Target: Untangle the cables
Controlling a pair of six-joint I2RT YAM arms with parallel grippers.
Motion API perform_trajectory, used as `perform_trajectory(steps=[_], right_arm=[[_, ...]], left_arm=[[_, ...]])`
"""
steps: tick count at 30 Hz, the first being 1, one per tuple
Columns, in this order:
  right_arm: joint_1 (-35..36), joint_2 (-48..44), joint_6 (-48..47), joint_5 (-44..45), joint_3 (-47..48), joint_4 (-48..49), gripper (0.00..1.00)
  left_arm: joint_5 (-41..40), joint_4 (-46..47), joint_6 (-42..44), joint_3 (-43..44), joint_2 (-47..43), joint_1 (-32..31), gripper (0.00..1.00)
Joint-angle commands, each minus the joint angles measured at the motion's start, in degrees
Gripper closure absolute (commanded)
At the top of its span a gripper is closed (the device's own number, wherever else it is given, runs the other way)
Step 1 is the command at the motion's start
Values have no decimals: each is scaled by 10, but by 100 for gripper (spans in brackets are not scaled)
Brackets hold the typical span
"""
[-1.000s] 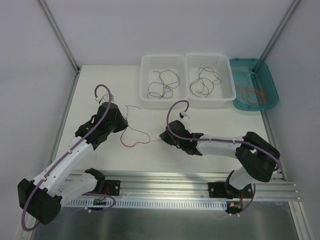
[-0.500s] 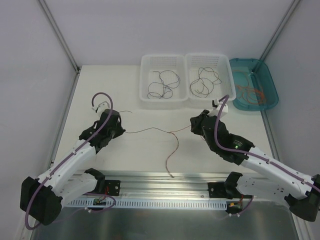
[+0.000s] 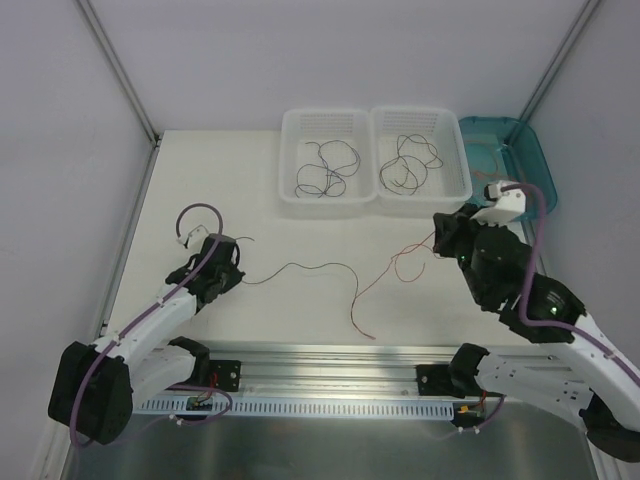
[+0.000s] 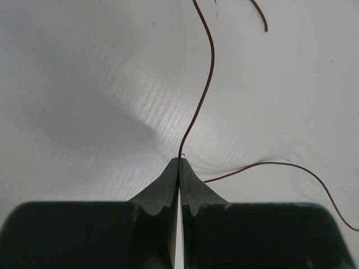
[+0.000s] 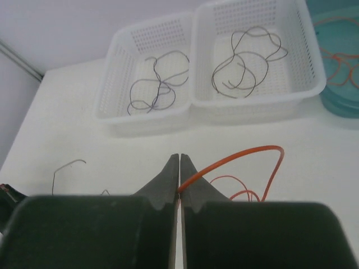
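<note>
My left gripper (image 3: 236,278) is shut on the end of a thin dark cable (image 3: 300,266), which lies across the table toward the centre. In the left wrist view the gripper (image 4: 179,159) pinches this dark cable (image 4: 208,73) at its tips. My right gripper (image 3: 438,240), raised at the right, is shut on a thin red cable (image 3: 372,288) that loops below it and trails down-left to the table's front. In the right wrist view the gripper (image 5: 179,158) clamps the orange-red cable (image 5: 241,154). The two cables come close near the centre; I cannot tell whether they touch.
Two white mesh baskets (image 3: 327,207) (image 3: 425,205) at the back each hold dark wires (image 3: 322,170) (image 3: 408,165). A teal tray (image 3: 500,122) with orange wires stands at the back right, partly hidden by my right arm. An aluminium rail (image 3: 330,360) runs along the front.
My right gripper has moved right and up with the red cable. My left gripper has come down toward the table with the dark cable. The cables have spread apart.
</note>
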Motion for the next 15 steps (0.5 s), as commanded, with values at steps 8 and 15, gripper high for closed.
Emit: perform_trajectory(steps=[8, 15], right_arm=[[-7, 8, -56, -70, 38, -27, 99], [-7, 57, -60, -156, 50, 4, 99]], left_arm=[[93, 31, 54, 28, -21, 10, 57], [245, 31, 33, 31, -71, 4, 3]])
